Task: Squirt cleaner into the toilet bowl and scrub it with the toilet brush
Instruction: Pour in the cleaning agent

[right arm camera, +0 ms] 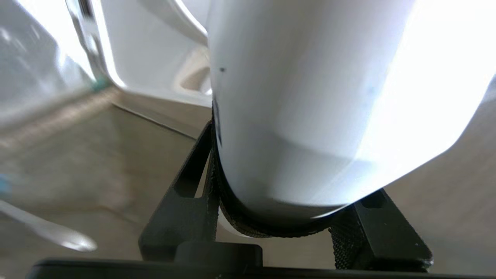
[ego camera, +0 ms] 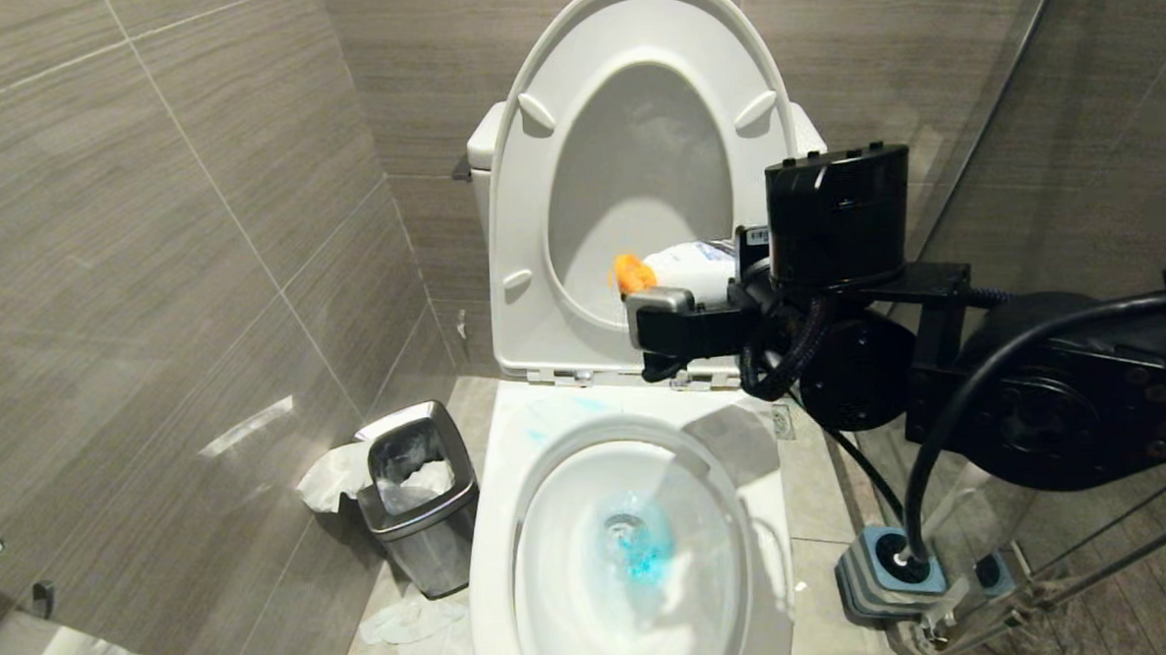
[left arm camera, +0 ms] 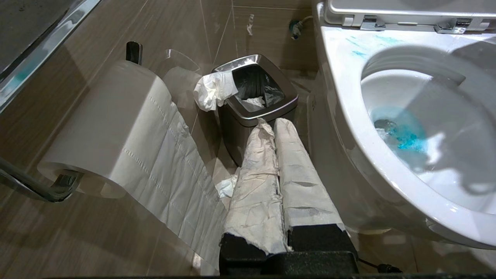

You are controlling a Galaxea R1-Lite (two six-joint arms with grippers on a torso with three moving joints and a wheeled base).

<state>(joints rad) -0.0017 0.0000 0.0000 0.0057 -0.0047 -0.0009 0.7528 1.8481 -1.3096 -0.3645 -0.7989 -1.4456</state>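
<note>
The white toilet bowl (ego camera: 493,528) stands open, with seat and lid raised. Turquoise cleaner (ego camera: 642,551) tints the water, and pale blue smears (left arm camera: 364,52) mark the back of the rim (left arm camera: 348,116). Above the rim, in front of the raised seat, my right gripper (ego camera: 699,288) is shut on a white bottle (ego camera: 693,264) with an orange cap that points left. The bottle (right arm camera: 310,97) fills the right wrist view between the black fingers. My left gripper (left arm camera: 273,126) is shut and empty, parked low beside the bowl, its fingers wrapped in white paper. The toilet brush is not clearly in view.
A small steel bin (ego camera: 418,492) with crumpled tissue stands left of the toilet, with paper on the floor around it. A toilet roll (left arm camera: 112,128) hangs on the left wall. A square blue-grey holder (ego camera: 889,565) sits on the floor at the right, by a glass partition.
</note>
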